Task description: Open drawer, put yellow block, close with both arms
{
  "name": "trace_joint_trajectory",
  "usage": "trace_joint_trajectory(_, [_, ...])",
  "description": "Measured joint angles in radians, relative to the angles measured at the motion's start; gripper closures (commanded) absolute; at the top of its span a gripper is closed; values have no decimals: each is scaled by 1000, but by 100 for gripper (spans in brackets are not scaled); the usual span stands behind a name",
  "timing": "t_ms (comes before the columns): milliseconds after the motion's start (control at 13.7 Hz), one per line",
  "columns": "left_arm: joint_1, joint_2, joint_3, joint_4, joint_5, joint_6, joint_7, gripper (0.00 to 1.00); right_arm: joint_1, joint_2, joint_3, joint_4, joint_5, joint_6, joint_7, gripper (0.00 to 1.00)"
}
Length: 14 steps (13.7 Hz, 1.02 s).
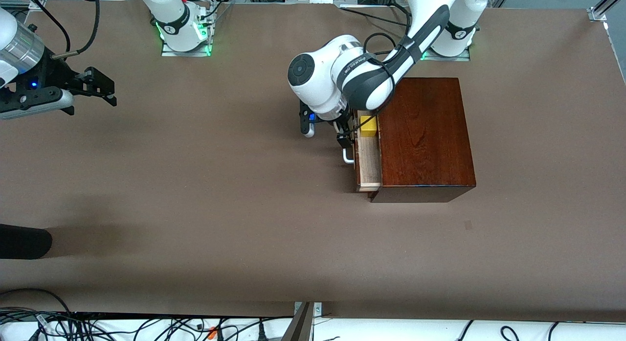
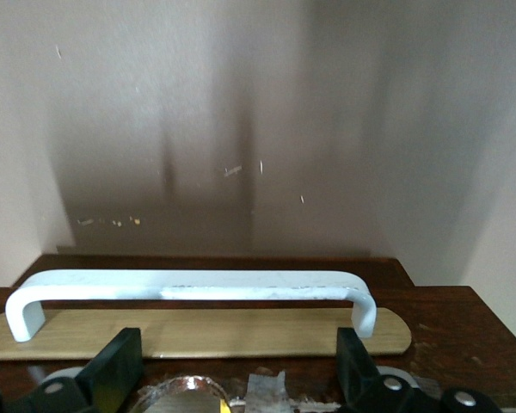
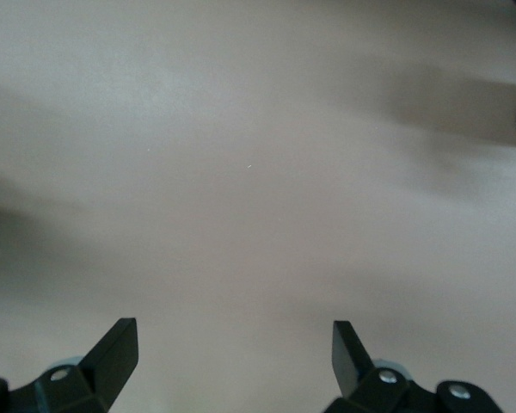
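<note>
Partly open, with yellow block already lying in the pale-wood tray of the drawer, near the middle of the tray's length and tight against the mahogany box. Poised at the drawer front, left hand with fingers spread wide, flanking but not gripping the white bar handle, which in the left wrist view runs across just ahead of both fingertips. Parked over bare bench toward the right arm's end, well apart from the drawer, right hand, fingers fully open and holding nothing, waiting. Risk, as a judgement only: with closing to be shared by both arms and just one arm at the drawer, likely an off-centre push, skewing the tray in its box and jamming it, or sliding the whole box along the bench instead of seating the drawer. Also possible: fingers snagging under the handle on the push, dragging the drawer out again on retreat. Block itself bright yellow, a small cube, far smaller than the box, low enough by the look of it to clear the box's edge. Drawer front dark reddish-brown, tray pale, handle white and scuffed.
</note>
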<state>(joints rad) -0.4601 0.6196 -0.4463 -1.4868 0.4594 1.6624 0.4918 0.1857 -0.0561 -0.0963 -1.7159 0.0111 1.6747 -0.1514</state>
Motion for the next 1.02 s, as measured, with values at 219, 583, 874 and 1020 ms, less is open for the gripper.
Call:
trace_joint_trajectory(219, [13,-3,3,-5,4,-48,0,0,0,3,0,0,0,0,0,0])
trace_joint_trajectory(583, [22,-5,4,-19,54,-115,-1,0,0,5,0,0,0,0,0,0])
trace_joint_trajectory(874, [27,-7,4,-20,54,-114,-10,0,0,5,0,0,0,0,0,0])
trace_joint_trajectory(1020, [26,-13,0,-9,57,-111,-60,0,0,5,0,1,0,0,0,0])
